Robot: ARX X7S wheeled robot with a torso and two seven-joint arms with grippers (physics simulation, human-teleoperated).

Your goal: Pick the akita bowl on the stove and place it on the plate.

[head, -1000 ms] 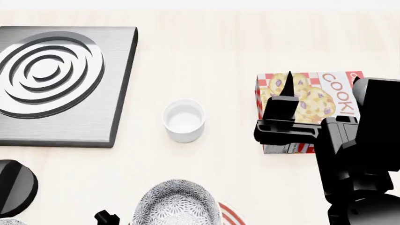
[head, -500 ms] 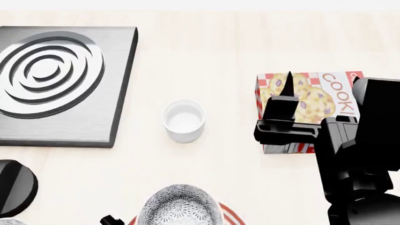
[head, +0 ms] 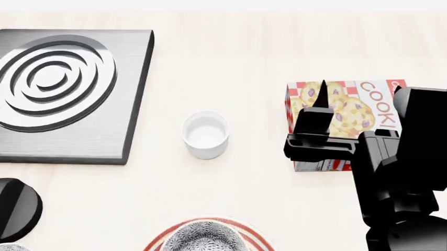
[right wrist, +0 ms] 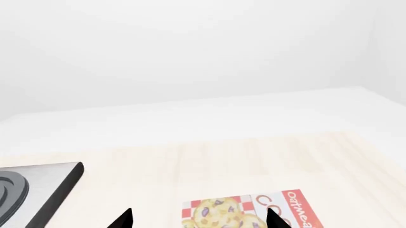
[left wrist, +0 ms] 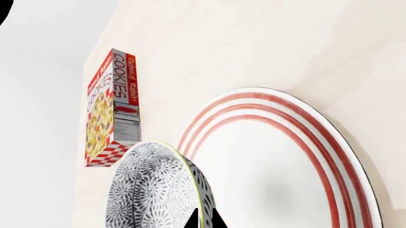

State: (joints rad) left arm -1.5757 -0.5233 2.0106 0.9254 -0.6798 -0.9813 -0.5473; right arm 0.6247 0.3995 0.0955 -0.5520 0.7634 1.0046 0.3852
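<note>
The speckled black-and-white akita bowl (left wrist: 155, 190), gripped at its rim by the left gripper (left wrist: 203, 219), hangs over the red-ringed white plate (left wrist: 304, 156) (near edge); release remains. The grey ring-burner stove (head: 66, 89) stands bare. The right gripper (right wrist: 198, 219) is spread, idle.

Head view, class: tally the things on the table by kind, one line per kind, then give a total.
Stove: 1
Knob: 1
Cup: 1
Bowl: 2
Plate: 1
Cookie box: 1
Total: 7
</note>
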